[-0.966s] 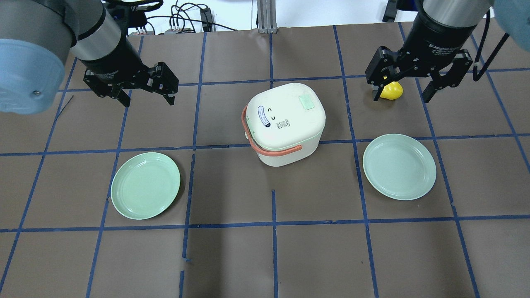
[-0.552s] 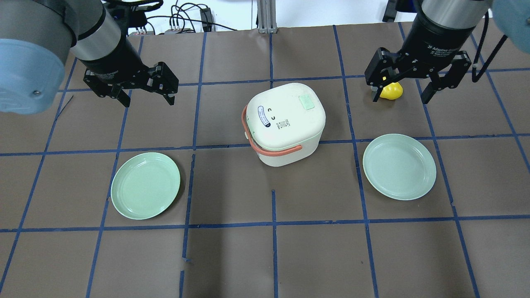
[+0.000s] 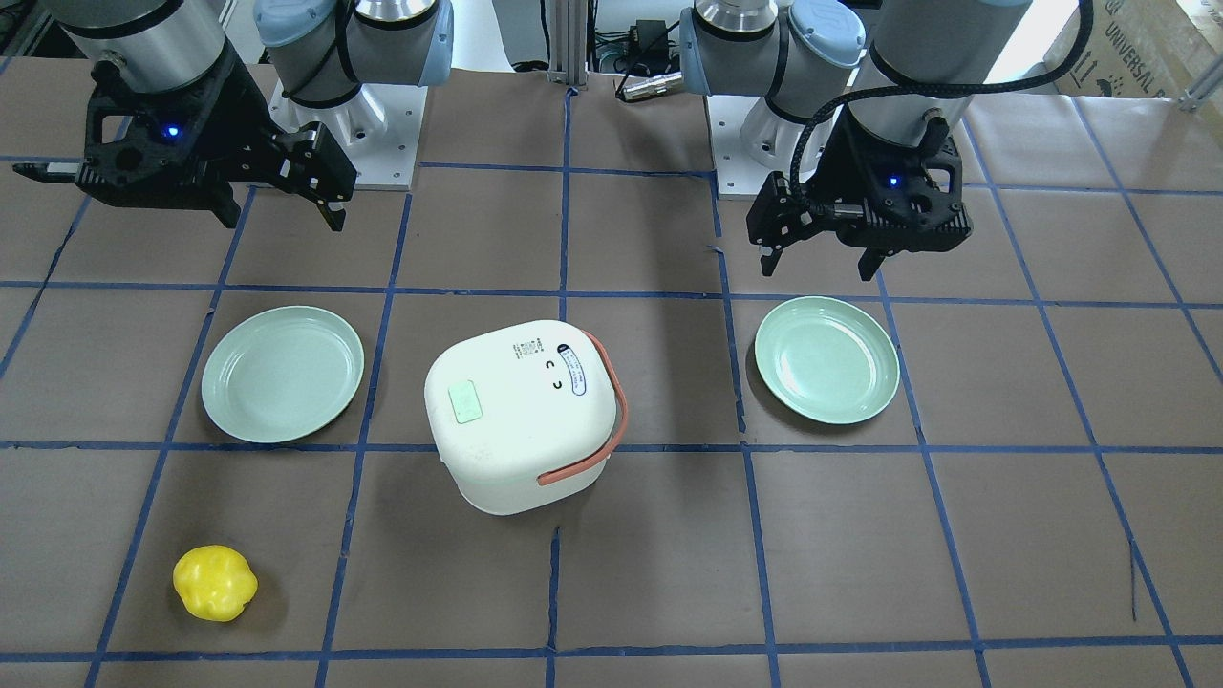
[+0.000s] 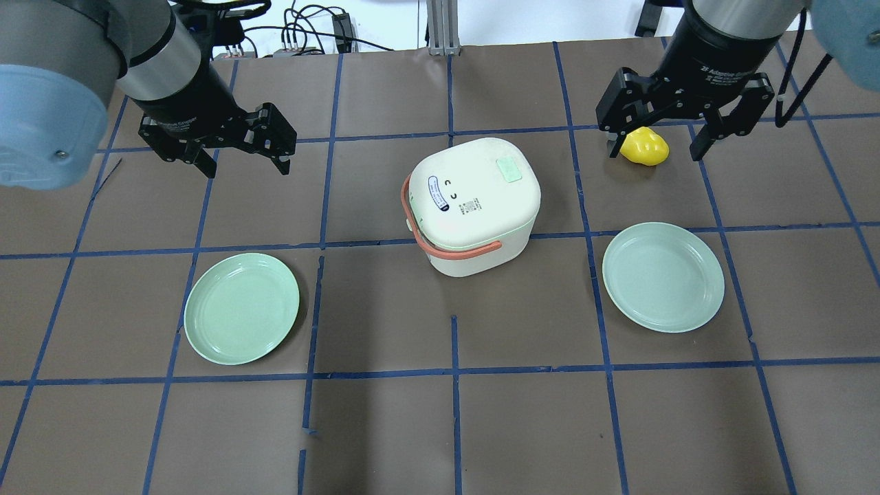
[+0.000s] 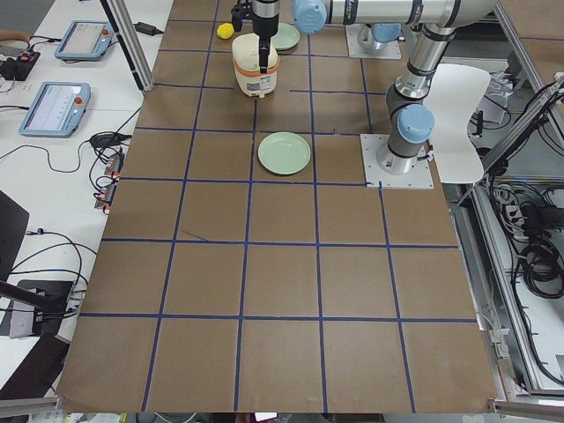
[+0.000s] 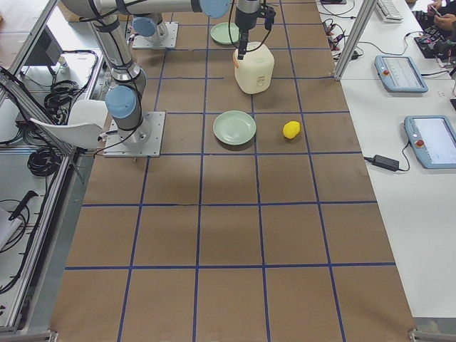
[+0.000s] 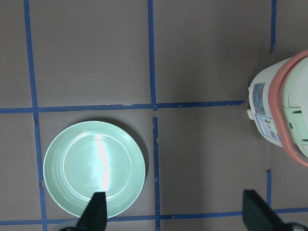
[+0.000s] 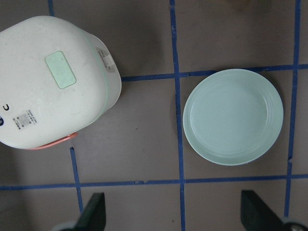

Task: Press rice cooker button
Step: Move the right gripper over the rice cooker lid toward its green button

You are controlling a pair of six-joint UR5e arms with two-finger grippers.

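Observation:
The white rice cooker [image 4: 474, 206] with an orange handle stands mid-table, with a pale green button [image 4: 510, 170] on its lid. The button also shows in the front view [image 3: 466, 401] and the right wrist view [image 8: 60, 70]. My left gripper [image 4: 245, 161] is open and empty, hovering well to the cooker's left. My right gripper [image 4: 653, 148] is open and empty, hovering to the cooker's right, well short of a yellow toy pepper [image 4: 645, 146]. The left wrist view shows the cooker's side [image 7: 284, 110] and a green plate.
One green plate [image 4: 241, 308] lies at the front left of the cooker and another [image 4: 663, 276] at the front right. The brown table cover carries a grid of blue tape. Cables lie beyond the far table edge.
My right gripper has drifted slightly toward the far-left in the overhead view, uncovering more of the yellow pepper. The left arm and the cooker have not moved.

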